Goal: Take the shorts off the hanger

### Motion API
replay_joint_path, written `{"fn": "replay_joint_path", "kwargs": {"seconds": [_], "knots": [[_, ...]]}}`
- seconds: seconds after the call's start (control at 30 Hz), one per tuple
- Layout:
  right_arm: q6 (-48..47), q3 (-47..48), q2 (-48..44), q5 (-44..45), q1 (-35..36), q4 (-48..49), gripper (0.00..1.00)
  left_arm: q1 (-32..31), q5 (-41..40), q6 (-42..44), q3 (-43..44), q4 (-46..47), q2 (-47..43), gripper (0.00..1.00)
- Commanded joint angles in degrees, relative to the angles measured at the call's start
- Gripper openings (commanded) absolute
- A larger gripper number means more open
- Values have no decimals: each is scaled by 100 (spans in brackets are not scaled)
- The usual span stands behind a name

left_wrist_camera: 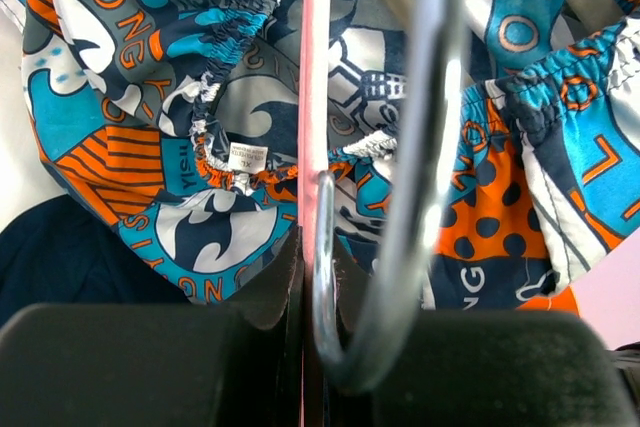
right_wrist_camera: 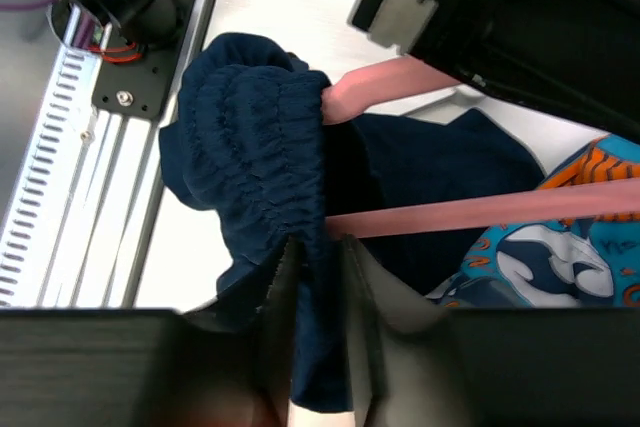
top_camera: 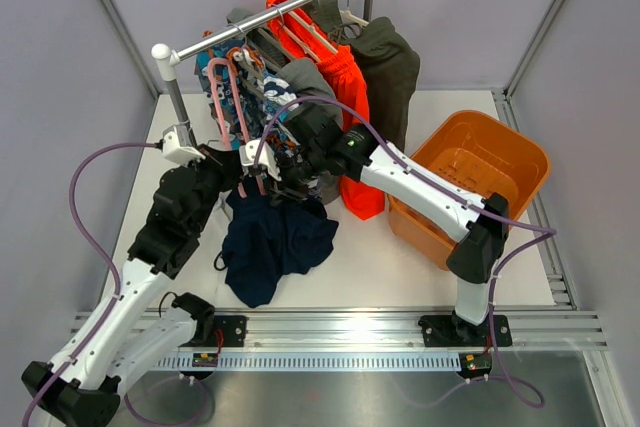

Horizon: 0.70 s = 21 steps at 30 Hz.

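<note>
Below the rack, left tool is clamped on the hanger, apparently to steady it. Right tool pinches the waistband of the shorts, which are bunched over one hanger arm with the rest drooping to the desk. Judged next: slide the waistband off the arm's tip.

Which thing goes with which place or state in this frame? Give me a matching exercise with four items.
Things:
1. shorts
2. hanger
3. orange basket
4. patterned shorts

Places or states:
a. hanging below the rail
b. clamped in the left pincer
c. standing on the table, right side
d. waistband pinched in the right pincer

Pairs: 1-d, 2-b, 3-c, 4-a
</note>
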Motion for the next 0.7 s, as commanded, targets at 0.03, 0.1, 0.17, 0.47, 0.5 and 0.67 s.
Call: {"fn": "replay_joint_path", "kwargs": {"seconds": [0.03, 0.1, 0.17, 0.47, 0.5, 0.67], "knots": [[-17, -80, -354, -259, 113, -18, 7, -39, 49, -138, -7, 289, -174, 0], [-192, -299, -627, -584, 122, -184, 0, -39, -83, -138, -34, 280, -191, 0], [-473, -327, -820, -1163, 130, -517, 0, -39, -215, -173, -87, 350, -191, 0], [-1487, -871, -1032, -1167, 842, -1672, 0, -39, -637, -384, 53, 676, 46, 0], [-1164, -1046, -1023, -1017, 834, -1365, 0, -39, -611, -366, 141, 667, 63, 0], [-169, -1381, -1067, -112, 545, -582, 0, -48, -286, -182, 273, 395, 37, 0]]}}
